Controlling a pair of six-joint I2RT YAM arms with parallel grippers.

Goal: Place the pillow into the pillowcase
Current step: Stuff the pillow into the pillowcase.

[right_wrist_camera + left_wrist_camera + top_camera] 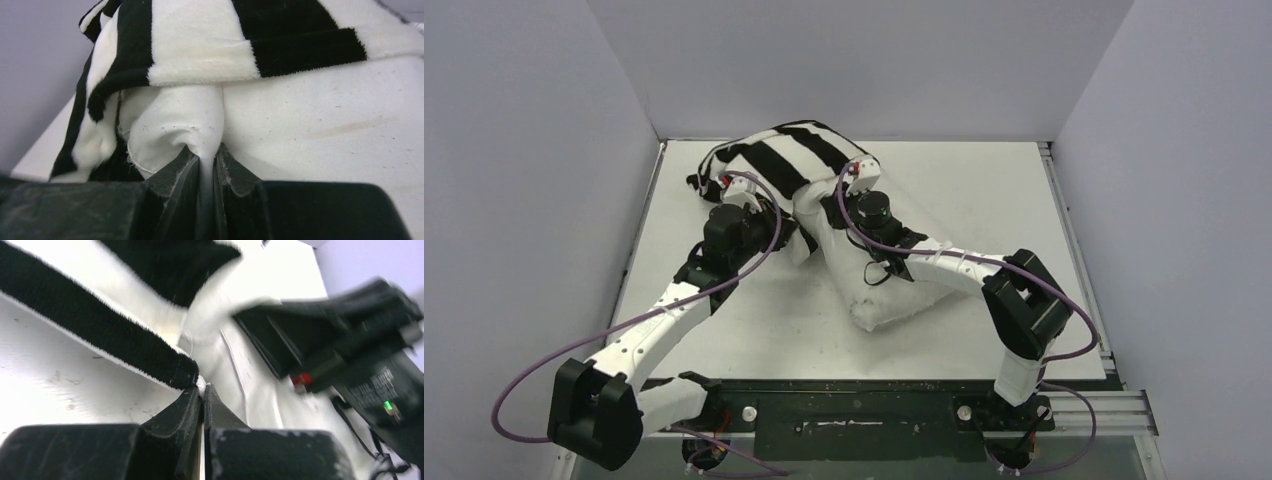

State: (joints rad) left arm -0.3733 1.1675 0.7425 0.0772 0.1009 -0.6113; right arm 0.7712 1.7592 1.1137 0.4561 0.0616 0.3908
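White shells and black joint housings are being shown on the left arm [652, 328] and right arm [946, 262]. Purple cables [542, 358] are being looped along both. Scuffed black wedge fingers [175, 415] are being displayed by the left gripper [202, 389]; a green light [387, 405], perhaps an indicator, is being seen.

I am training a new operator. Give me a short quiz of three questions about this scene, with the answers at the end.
1. True or false: the pillow is fully inside the pillowcase.
2. What do the right fingers pinch? A) the pillowcase B) the pillow C) a cable
3. Fill in the gap: the pillow's uncovered end lies toward the ___ (near/far) edge of the table.

Key: 1 false, only its far end is covered; 2 B; 3 near.
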